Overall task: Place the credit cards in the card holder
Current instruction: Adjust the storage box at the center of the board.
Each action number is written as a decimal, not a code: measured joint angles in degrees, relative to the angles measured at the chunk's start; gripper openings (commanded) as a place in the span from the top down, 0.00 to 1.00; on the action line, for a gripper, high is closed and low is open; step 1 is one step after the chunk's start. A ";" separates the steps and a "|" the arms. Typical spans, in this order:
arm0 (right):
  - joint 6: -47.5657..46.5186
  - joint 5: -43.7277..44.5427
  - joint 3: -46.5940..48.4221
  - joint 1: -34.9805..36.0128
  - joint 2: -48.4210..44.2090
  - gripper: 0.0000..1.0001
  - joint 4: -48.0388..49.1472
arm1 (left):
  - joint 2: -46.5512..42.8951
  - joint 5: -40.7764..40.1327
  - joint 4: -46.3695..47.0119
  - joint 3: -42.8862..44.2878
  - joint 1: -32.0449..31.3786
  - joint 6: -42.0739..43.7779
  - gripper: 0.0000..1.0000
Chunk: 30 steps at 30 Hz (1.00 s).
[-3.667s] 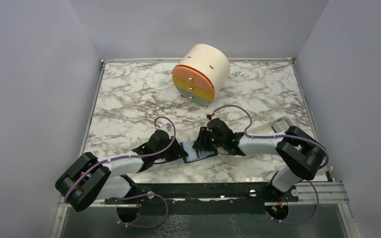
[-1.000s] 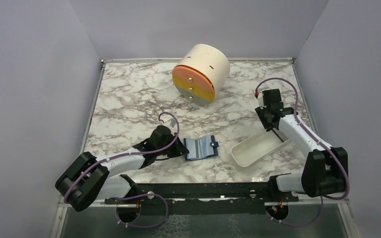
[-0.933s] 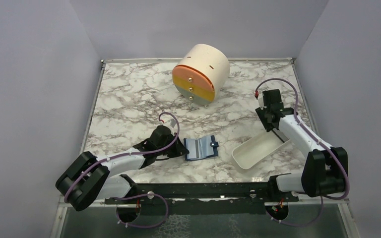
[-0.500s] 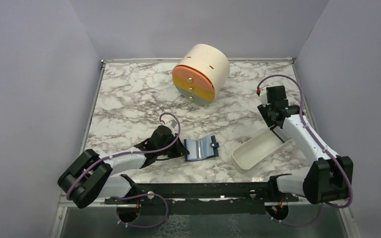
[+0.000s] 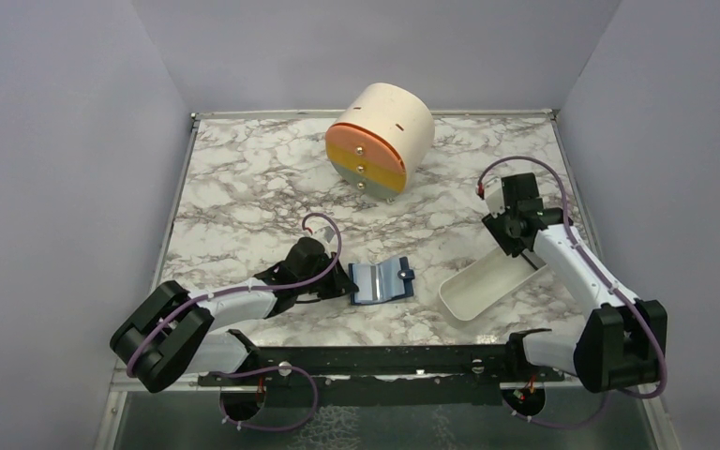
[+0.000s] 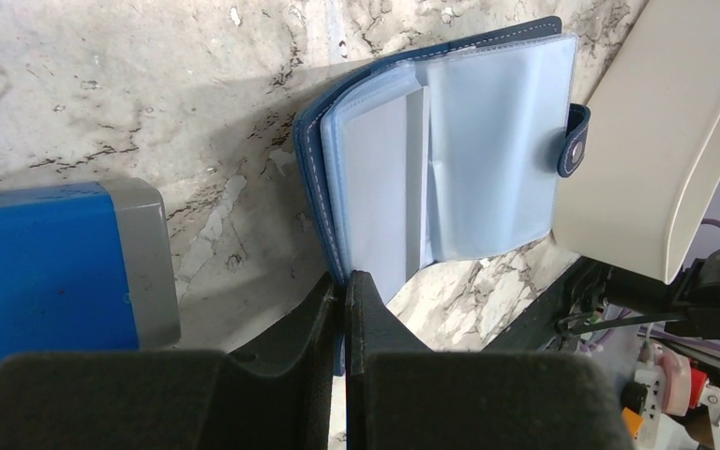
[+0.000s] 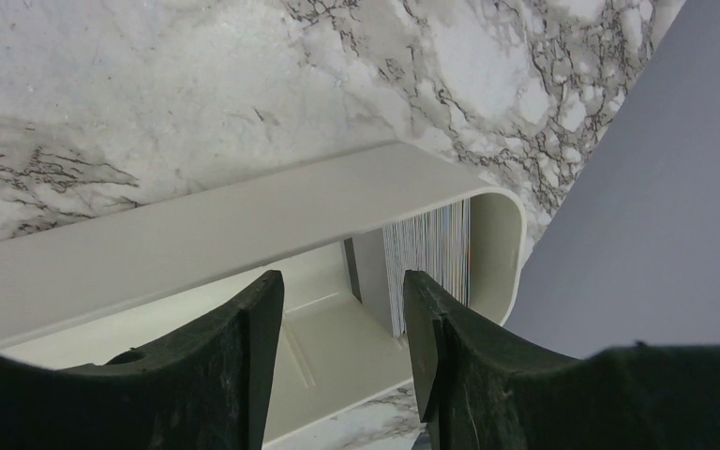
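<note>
On table [image 5: 244,187], one card holder [image 5: 382,281] pinched by left gripper [image 6: 344,286]; right gripper [image 7: 342,281] spread at one tray [image 5: 478,286]

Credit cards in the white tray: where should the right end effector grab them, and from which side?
Pinch the exposed edges of the credit cards, coming through the white tray's open top. They stand on edge, packed against its rounded end wall, so the walls likely block other sides.

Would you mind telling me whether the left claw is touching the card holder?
Touching. The left wrist view shows the left claw shut on the near navy edge of the card holder.
</note>
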 measured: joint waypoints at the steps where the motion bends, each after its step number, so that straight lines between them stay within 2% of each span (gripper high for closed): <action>1: -0.17 -0.15 -0.04 0.00 0.28 0.50 0.37 | 0.00 -0.02 0.02 0.00 0.00 0.00 1.00; 19: -0.92 -2.32 0.00 -0.02 5.44 0.50 11.15 | 1.36 0.02 0.79 0.00 0.00 -0.02 1.00; 30: 0.28 0.39 -0.24 -0.02 6.38 0.48 12.44 | 1.64 0.09 1.03 0.02 0.00 -0.02 1.00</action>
